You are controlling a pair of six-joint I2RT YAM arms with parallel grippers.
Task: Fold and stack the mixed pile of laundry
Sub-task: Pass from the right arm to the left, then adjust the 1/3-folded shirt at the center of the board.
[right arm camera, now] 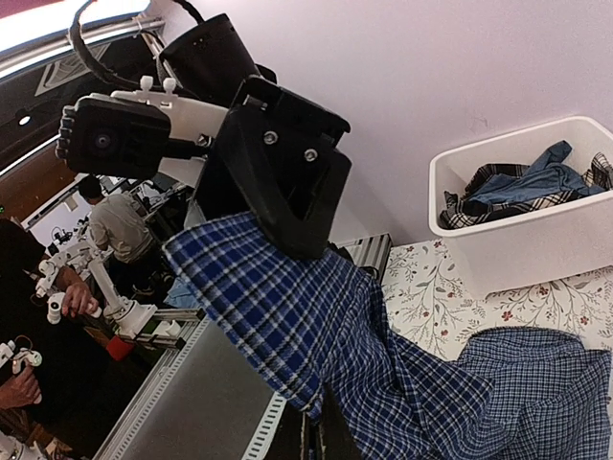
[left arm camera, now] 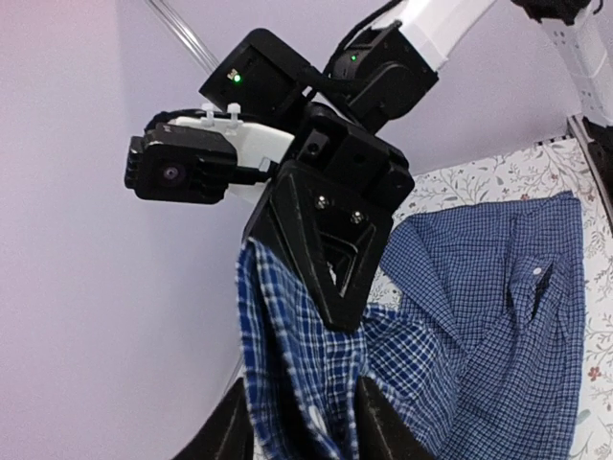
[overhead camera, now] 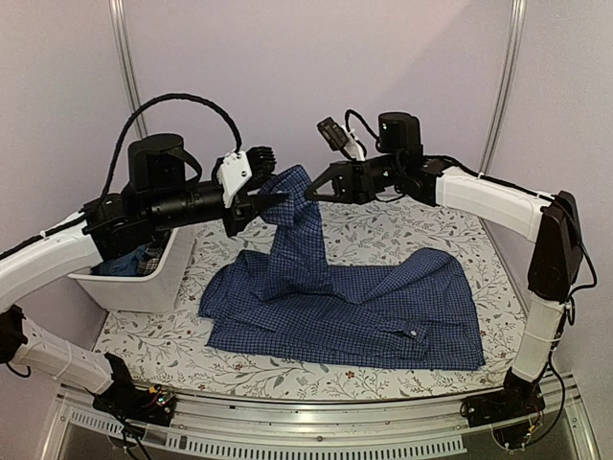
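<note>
The blue-and-white checked shirt [overhead camera: 383, 307] lies spread on the floral tablecloth, with one part pulled up into a peak [overhead camera: 292, 196]. Both grippers meet at that peak. My left gripper [overhead camera: 276, 200] comes in from the left; in its wrist view a bunched fold of shirt [left arm camera: 306, 364] fills the gap between its fingers [left arm camera: 383, 426]. My right gripper [overhead camera: 312, 190] reaches in from the right and is shut on the shirt's edge [right arm camera: 321, 436]. A dark blue T-shirt [right arm camera: 527, 182] and a black-and-white plaid piece [right arm camera: 479, 206] sit in the white tub.
The white tub [overhead camera: 144, 283] stands at the left of the table, under my left arm. The floral tablecloth [overhead camera: 383, 230] covers the table. Metal rails [overhead camera: 335, 431] run along the near edge. Two upright poles [overhead camera: 124, 57] stand against the back wall.
</note>
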